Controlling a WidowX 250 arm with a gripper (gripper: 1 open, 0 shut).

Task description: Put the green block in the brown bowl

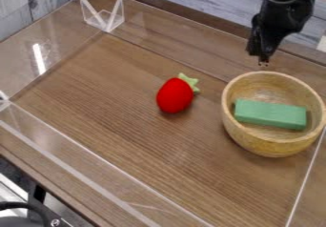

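The mint-green block lies flat inside the brown wooden bowl at the right of the table. My gripper hangs above the table just behind the bowl's far rim, black, fingers pressed together and shut with nothing in them. It touches neither bowl nor block.
A red strawberry toy sits on the wood table left of the bowl. Clear acrylic walls run round the table, with a clear bracket at the back left corner.
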